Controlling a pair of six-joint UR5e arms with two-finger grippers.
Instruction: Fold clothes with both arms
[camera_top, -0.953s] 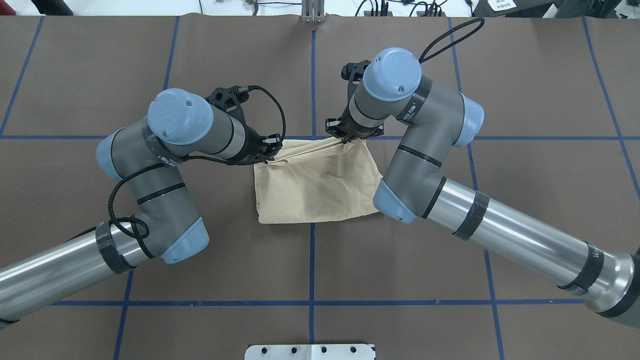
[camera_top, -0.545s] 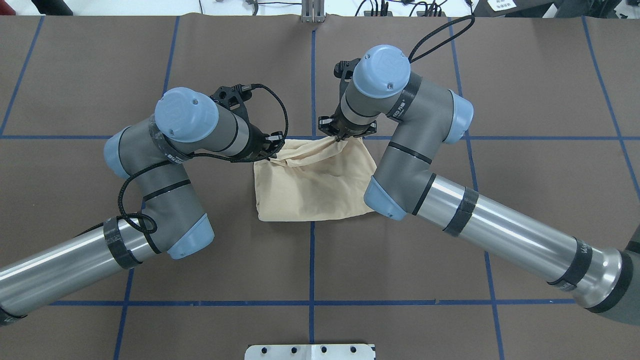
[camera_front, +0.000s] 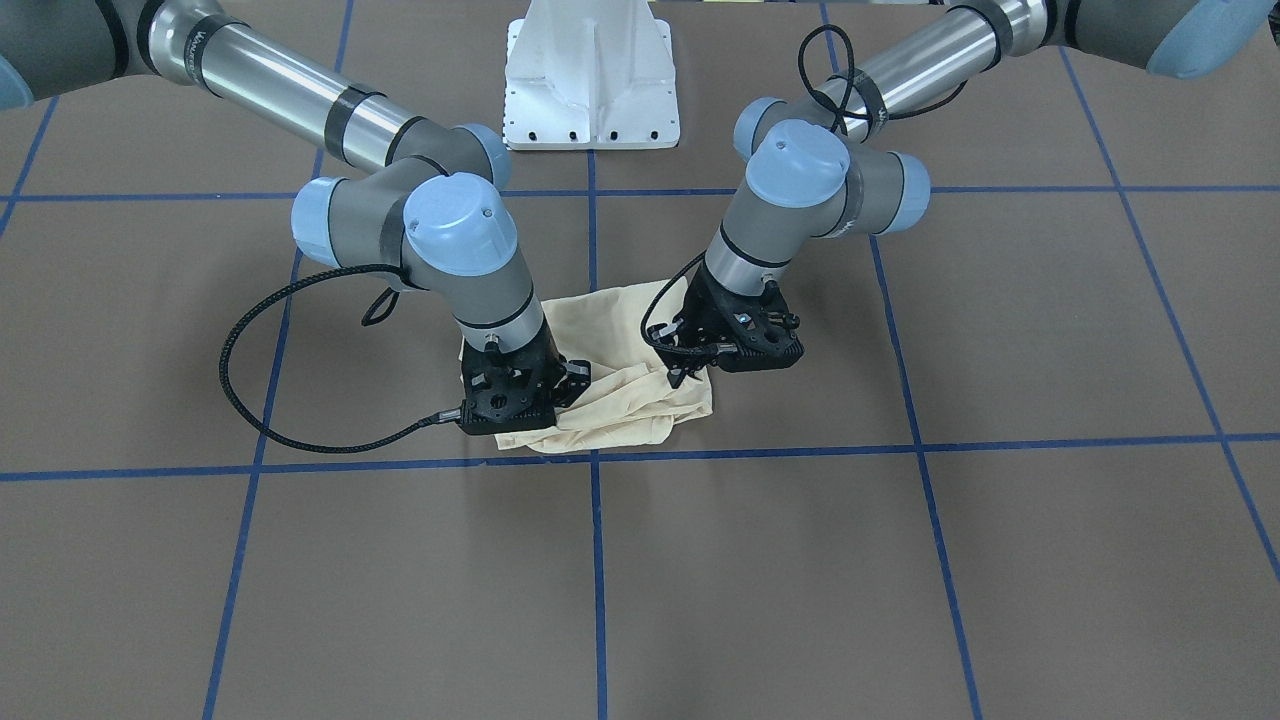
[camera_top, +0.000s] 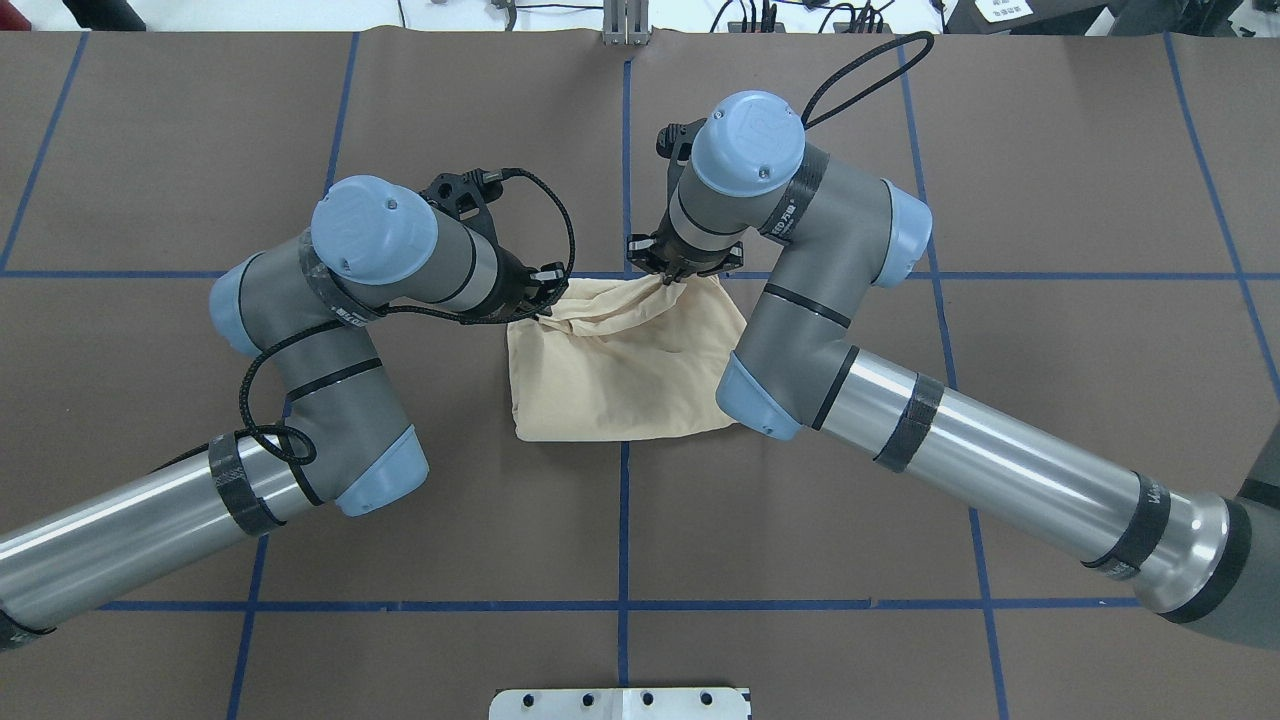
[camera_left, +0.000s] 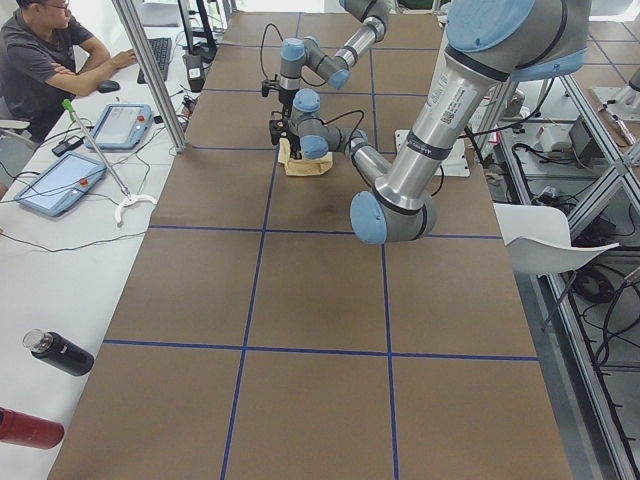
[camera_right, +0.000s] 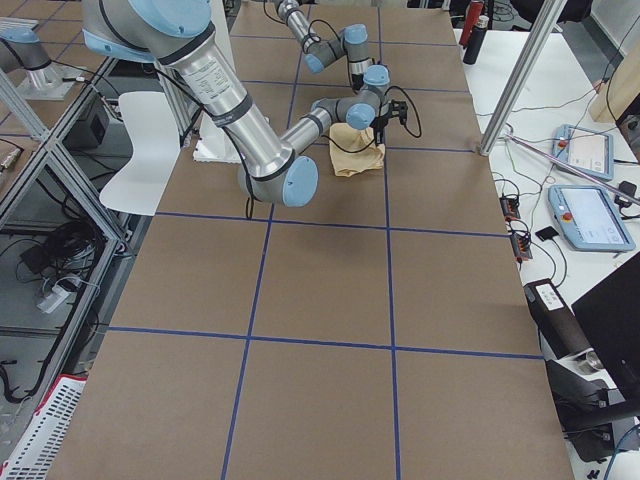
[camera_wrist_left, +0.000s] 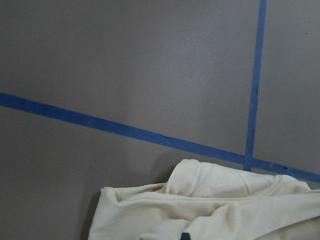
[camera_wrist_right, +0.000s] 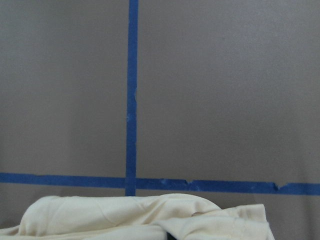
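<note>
My left gripper (camera_top: 541, 302) and right gripper (camera_top: 671, 282) each pinch the far edge of the shirt (camera_top: 615, 375), bunched between them on the bench (camera_top: 1050, 300); cloth hides my fingertips.

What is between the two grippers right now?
Only the bunched far edge of the shirt, running from the left gripper to the right gripper; the overhead view shows it.

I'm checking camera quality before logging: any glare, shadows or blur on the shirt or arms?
Overhead exterior: glare streaks along the right arm, shirt evenly lit. Front-facing: shadows faint, light diffuse. Wrist views: shirt cropped at the bottom edge, little blur.
</note>
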